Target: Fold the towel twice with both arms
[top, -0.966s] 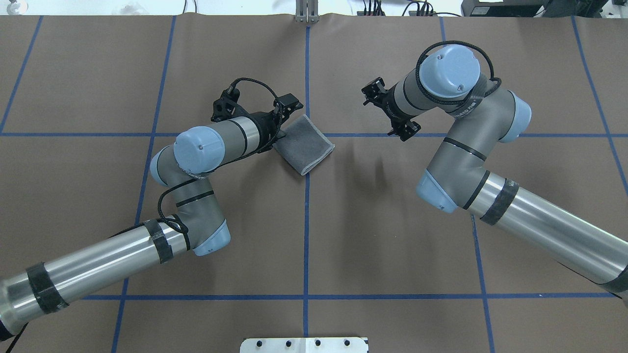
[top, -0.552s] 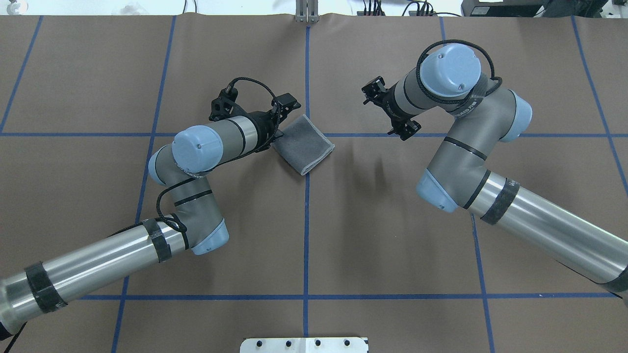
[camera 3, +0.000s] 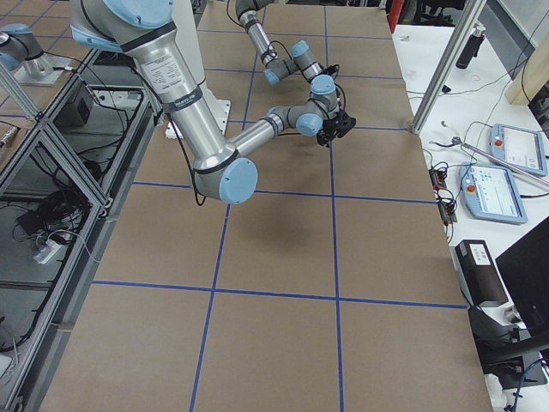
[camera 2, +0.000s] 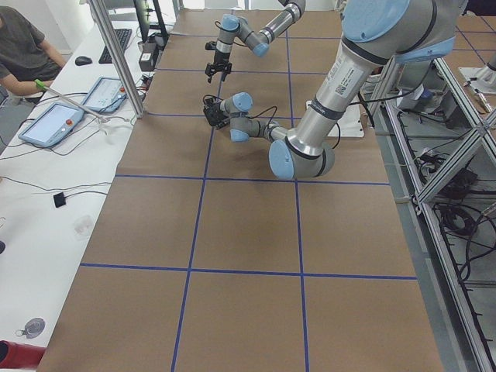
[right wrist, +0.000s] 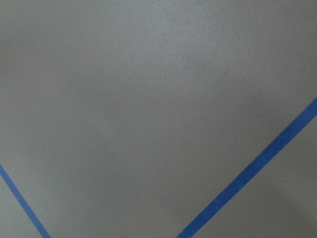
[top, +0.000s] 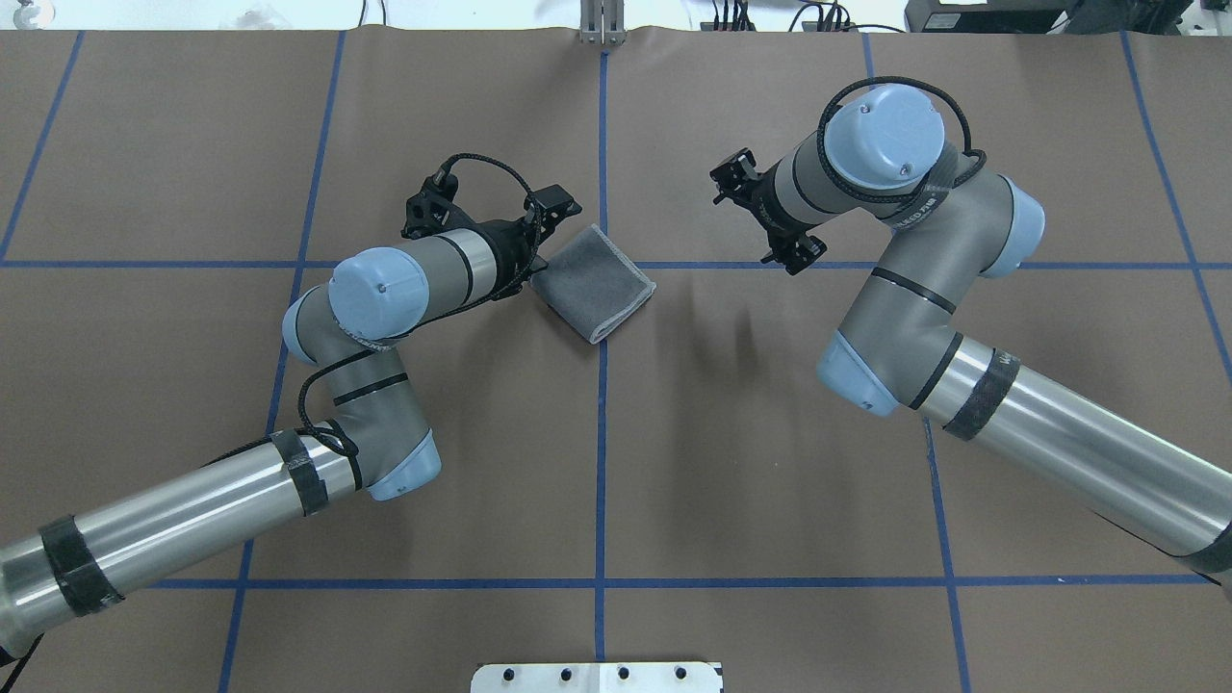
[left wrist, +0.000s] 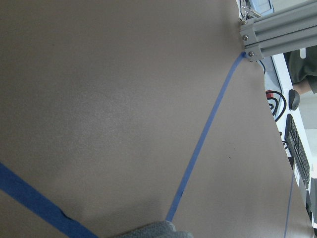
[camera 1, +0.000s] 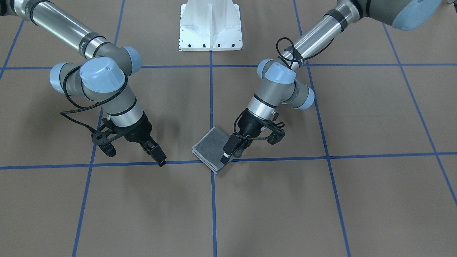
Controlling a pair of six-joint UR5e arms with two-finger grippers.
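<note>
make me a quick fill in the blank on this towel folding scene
The folded towel lies with its ___ side up.
The gripper at the towel is the robot's ___ one.
The tape lines on the table are ___.
Missing words: grey; left; blue.
</note>
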